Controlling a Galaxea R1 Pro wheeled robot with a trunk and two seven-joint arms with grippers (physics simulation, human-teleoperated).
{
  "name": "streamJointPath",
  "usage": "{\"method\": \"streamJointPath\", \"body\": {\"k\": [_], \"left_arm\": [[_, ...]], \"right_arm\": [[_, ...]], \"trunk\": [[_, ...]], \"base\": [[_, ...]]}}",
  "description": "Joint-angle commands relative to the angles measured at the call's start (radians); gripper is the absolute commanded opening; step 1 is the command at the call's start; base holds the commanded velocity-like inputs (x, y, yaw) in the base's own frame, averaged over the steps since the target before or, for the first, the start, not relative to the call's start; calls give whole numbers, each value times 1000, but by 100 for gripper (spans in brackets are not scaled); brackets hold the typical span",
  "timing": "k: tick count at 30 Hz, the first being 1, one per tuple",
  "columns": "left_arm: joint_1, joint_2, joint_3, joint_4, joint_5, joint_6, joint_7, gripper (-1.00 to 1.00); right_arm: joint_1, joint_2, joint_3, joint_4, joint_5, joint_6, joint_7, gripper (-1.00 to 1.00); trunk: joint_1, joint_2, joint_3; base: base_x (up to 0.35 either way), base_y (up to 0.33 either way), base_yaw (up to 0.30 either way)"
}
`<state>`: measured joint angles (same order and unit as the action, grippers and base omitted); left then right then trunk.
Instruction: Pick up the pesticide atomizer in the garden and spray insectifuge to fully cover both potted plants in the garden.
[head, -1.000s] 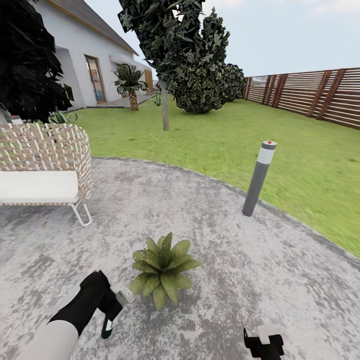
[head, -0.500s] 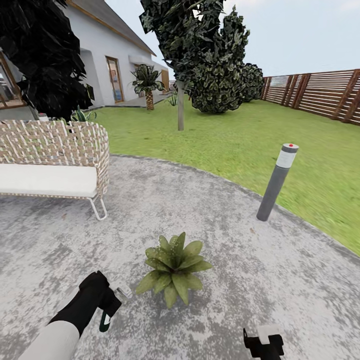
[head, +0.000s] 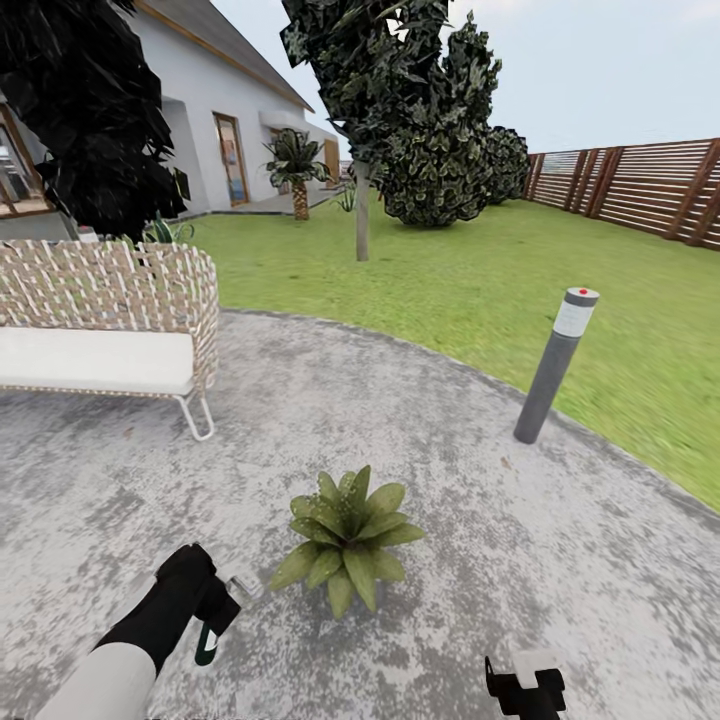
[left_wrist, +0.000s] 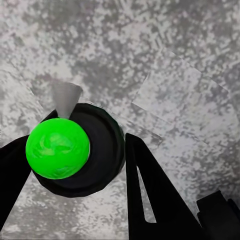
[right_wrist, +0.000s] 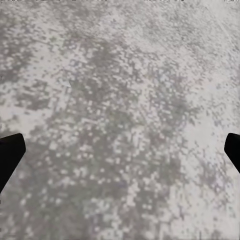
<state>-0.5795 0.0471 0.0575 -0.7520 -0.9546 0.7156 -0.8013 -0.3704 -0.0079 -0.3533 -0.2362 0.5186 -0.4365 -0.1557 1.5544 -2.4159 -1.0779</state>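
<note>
Left gripper (head: 222, 610), low at the head view's left over the grey patio (head: 480, 520), is clasping the pesticide atomizer (head: 207, 645) between its fingers (left_wrist: 150, 200); its dark bottle is hanging below the hand, the head mostly hidden, while the left wrist view is showing a dark round body (left_wrist: 95, 160) with a bright green ball. One potted plant (head: 347, 537) is sitting just beside that gripper on the patio. Right gripper (head: 527, 688) is being cut off by the frame edge, its fingers (right_wrist: 10, 155) standing wide apart over bare paving, holding nothing.
</note>
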Motion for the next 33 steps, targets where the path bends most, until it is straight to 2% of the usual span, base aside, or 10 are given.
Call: {"method": "streamJointPath", "body": {"k": [1,6,11,17,20,22,24,27,31,33], "left_arm": [[0,-1,2,-1,-9,1,-9,-100],[0,-9,1,10,-8,1,-9,-100],[0,-21,1,11,18,0,-9,-100],[-1,-24,-10,11,13,-3,-12,-100],[-7,-22,-41,11,13,-1,-19,-100],[-10,-22,-48,11,13,-4,-23,-100],[-11,-22,-61,11,13,-7,-67,-100],[-18,-22,-125,11,-2,-7,-168,-100],[-12,-25,-196,19,-2,-2,-196,-100],[-10,-24,-210,40,1,-2,-200,-100]], "right_arm": [[-1,0,-6,2,11,-4,-4,100],[-1,0,-6,2,11,-4,-4,100],[-1,0,-6,2,11,-4,-4,100],[-1,-7,-7,2,12,-4,-2,100],[-1,-7,-7,2,12,-4,-2,100],[-1,-7,-7,2,12,-4,-2,100],[-1,-7,-7,2,12,-4,-2,100],[-1,-7,-7,2,12,-4,-3,100],[-1,-7,-6,2,13,-4,-2,100],[-1,-7,-6,2,13,-4,-2,100]], "trunk": [[0,0,-1],[0,0,-1],[0,0,-1],[0,0,-1],[0,0,-1],[0,0,-1],[0,0,-1],[0,0,-1],[0,0,-1],[0,0,-1]], "base": [[0,0,200],[0,0,253],[0,0,258],[213,0,34],[271,0,0],[70,0,0],[18,0,0],[4,0,0],[0,0,0],[0,0,0]]}}
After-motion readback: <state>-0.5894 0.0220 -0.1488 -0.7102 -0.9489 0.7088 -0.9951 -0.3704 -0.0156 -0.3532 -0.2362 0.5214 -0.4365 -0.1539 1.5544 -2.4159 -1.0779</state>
